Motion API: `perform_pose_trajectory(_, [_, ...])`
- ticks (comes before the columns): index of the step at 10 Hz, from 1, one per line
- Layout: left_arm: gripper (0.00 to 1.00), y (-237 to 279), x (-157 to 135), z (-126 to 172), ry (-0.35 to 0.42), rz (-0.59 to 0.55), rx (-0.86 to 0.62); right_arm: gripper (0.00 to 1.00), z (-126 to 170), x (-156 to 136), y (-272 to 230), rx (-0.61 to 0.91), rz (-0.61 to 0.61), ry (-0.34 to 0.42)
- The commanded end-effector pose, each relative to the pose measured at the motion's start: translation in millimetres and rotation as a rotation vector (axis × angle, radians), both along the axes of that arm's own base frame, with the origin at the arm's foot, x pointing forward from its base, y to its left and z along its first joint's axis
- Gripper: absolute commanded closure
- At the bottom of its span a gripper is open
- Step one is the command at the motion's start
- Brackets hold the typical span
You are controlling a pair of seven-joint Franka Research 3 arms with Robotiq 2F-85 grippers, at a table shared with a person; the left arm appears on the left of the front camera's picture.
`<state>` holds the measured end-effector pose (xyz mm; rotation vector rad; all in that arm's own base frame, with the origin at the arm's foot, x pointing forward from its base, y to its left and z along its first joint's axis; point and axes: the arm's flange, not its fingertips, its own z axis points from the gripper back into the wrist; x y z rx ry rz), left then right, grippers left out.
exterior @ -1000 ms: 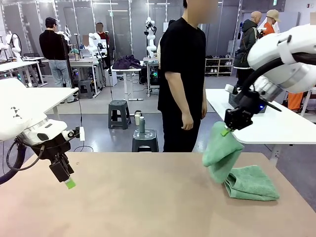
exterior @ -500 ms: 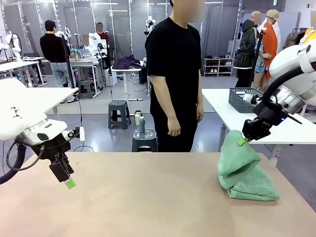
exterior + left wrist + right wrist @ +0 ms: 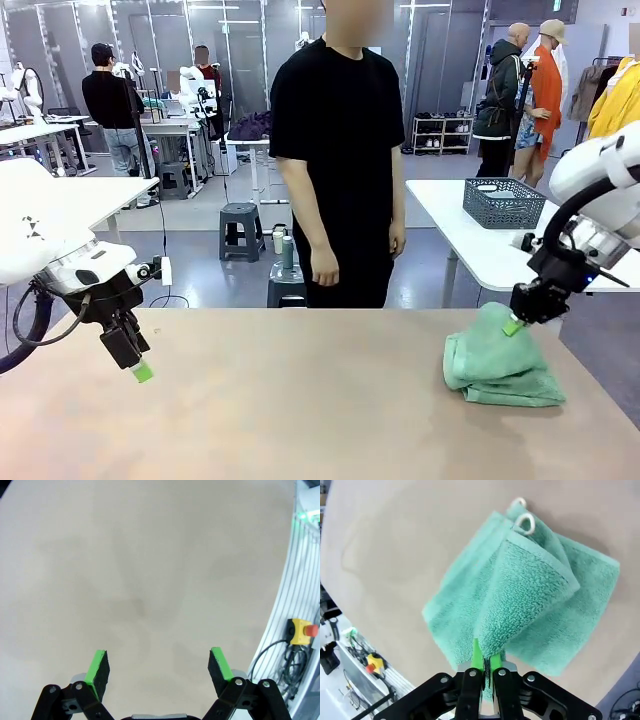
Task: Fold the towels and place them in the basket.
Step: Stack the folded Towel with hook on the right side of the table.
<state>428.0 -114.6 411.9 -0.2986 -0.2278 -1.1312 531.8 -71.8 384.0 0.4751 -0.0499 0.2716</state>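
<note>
A mint-green towel (image 3: 497, 362) lies folded over on the right side of the tan table (image 3: 280, 400). My right gripper (image 3: 514, 325) is shut on its upper edge, holding that flap just above the pile. In the right wrist view the towel (image 3: 530, 600) hangs from the pinched fingers (image 3: 478, 656), with two white hanging loops at its far corner. My left gripper (image 3: 140, 372) hovers open over the left side of the table; between its green pads (image 3: 96, 667) is nothing but bare tabletop. The dark grey basket (image 3: 504, 202) stands on a white table beyond the right end.
A person in black (image 3: 340, 160) stands at the far edge of the table, arms down. A white side table (image 3: 480, 245) holds the basket at the back right. Stools (image 3: 290, 282) stand behind the table. An emergency-stop box (image 3: 301, 630) sits past the table edge.
My right gripper has carried the towel flap to the right and down, laying it over the folded part. The person stepped left. The left arm has not moved.
</note>
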Motion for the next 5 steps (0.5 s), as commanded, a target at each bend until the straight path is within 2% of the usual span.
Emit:
perform_pose_trajectory(1, [0.00, 0, 3, 2, 0.003, -0.002, 0.012, 0.95, -9, 4, -1, -0.094, 0.025, 0.031])
perform_pose_trajectory(3, [0.00, 0, 3, 2, 0.003, -0.002, 0.012, 0.95, -20, 11, -2, -0.241, -0.048, 0.083])
perform_pose_trajectory(4, [0.00, 0, 3, 2, 0.003, -0.002, 0.012, 0.92, -23, 13, -1, -0.250, -0.053, 0.092])
perform_pose_trajectory(5, [0.00, 0, 3, 2, 0.003, -0.002, 0.012, 0.65, -25, 15, -1, -0.277, -0.072, 0.106])
